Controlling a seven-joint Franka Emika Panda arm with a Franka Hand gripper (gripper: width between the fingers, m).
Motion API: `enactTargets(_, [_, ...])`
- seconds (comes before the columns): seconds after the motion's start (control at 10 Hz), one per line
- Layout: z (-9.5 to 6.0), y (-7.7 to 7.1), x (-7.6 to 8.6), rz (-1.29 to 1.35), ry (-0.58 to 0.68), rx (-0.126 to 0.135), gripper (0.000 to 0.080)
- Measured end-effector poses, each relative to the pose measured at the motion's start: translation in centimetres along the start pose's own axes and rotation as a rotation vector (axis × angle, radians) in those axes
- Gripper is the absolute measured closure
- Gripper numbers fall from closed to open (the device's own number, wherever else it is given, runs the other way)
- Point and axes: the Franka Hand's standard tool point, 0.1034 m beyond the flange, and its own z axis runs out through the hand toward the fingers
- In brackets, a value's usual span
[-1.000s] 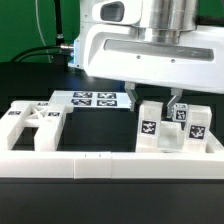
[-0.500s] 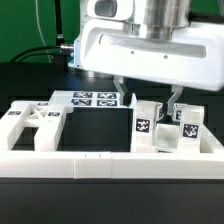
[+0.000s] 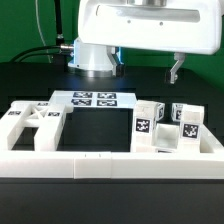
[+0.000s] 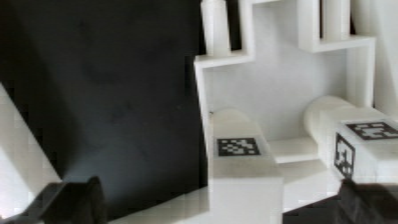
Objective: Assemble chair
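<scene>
**Gripper up and empty, chair parts loose on the counter**

Exterior view: the gripper [image 3: 147,70] hung in the upper right of the frame, well above the parts. Its fingers [image 3: 176,68] were spread wide, with nothing between them and touching nothing.

The chair was not assembled. Its parts sat in two groups on the black counter [image 3: 95,128].
- Exterior view's right: a tagged block [image 3: 147,122] stood upright with its tag facing the camera. Just beside it, further right, was a pair of tagged blocks [image 3: 190,125], packed close. I couldn't tell whether the pair touched the first block.
- Exterior view's left: a cut-out panel [image 3: 28,124] lay flat, with a tag near each end.
- The two groups were well apart, with bare counter between them.

The marker board [image 3: 93,99] lay flat at frame centre, behind the bare patch. The long white border rail [image 3: 90,160] ran across the lower part of the frame, in front of all the parts.

Wrist view: two of the tagged blocks showed side by side with their tags readable. A white slotted piece [image 4: 267,60] lay beyond them, and I couldn't tell which part it was. Two dark fingertips were in view, one at each lower corner.
</scene>
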Motion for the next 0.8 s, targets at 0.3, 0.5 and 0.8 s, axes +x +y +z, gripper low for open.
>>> enactTargets(0.3, [0.1,-0.1,0.0,-0.001,-0.001,-0.001,0.0151])
enactTargets(0.5, [0.9,-0.7,-1.2,-0.029,0.031,0.010,0.0151])
enactTargets(0.8, [2.5,2.3,-3.7,-0.147,0.074,0.014,0.0151])
